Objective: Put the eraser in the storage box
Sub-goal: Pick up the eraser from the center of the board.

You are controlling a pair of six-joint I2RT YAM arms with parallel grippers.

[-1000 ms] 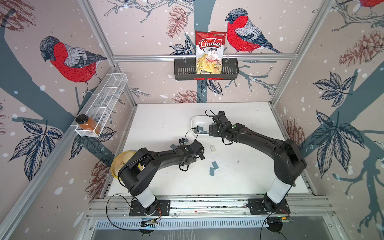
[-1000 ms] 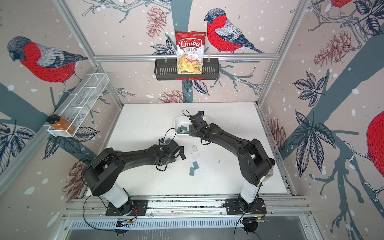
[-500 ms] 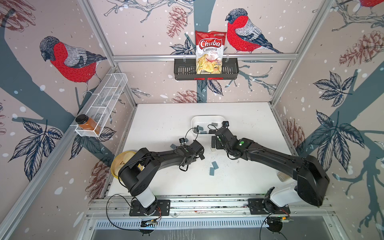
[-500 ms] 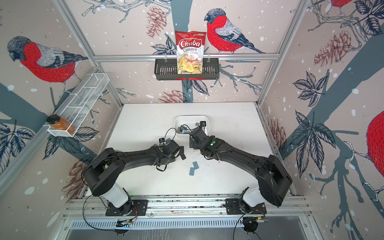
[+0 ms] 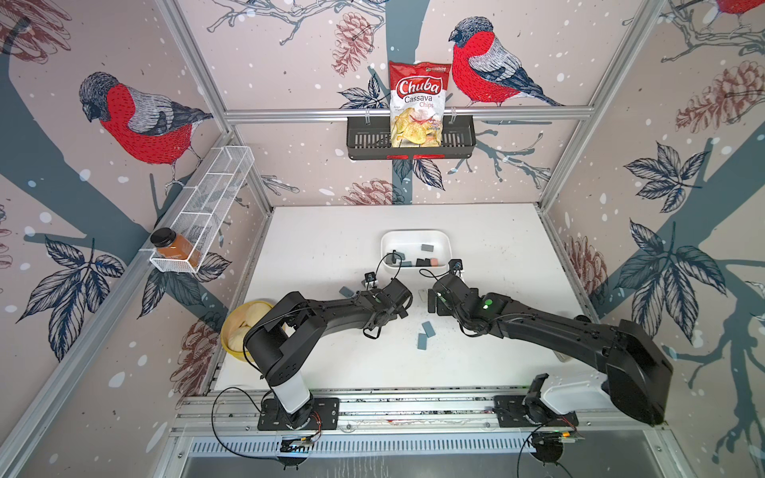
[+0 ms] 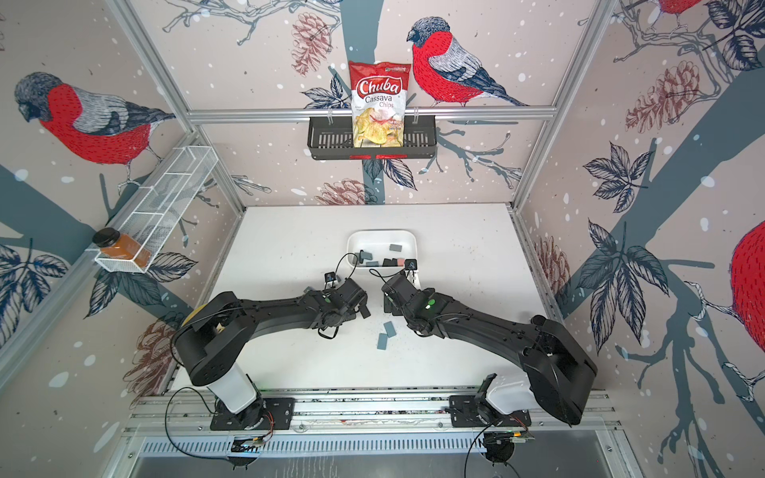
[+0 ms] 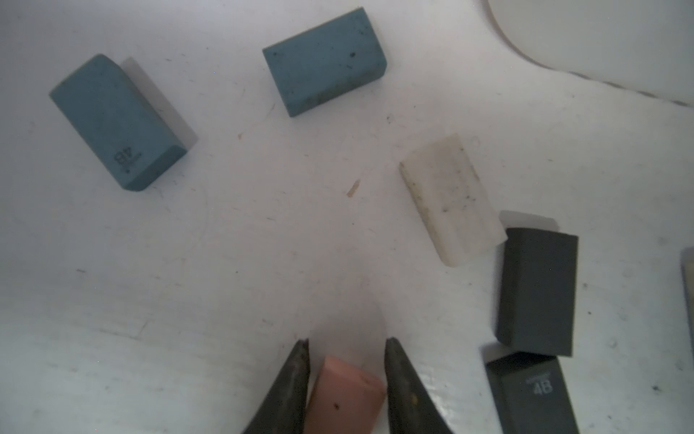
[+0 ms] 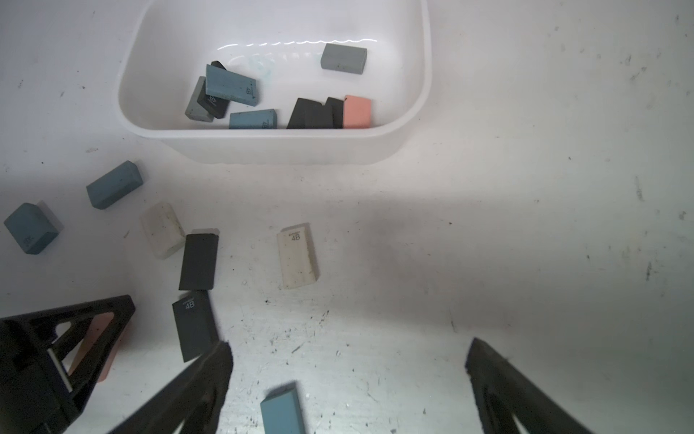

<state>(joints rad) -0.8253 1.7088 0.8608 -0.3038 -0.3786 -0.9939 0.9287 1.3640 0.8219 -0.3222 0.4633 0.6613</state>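
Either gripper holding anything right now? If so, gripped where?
The left gripper has its fingers on either side of the pink eraser; gripped or not, lifted or not, cannot tell. The right gripper is open and holds nothing.

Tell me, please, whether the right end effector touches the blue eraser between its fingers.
Apart: right wrist view shows bare table separating the blue eraser from the right end effector.

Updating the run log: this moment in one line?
left pincer: part open around pink eraser, grip and lift unclear | right pincer: open, empty | box: several erasers inside
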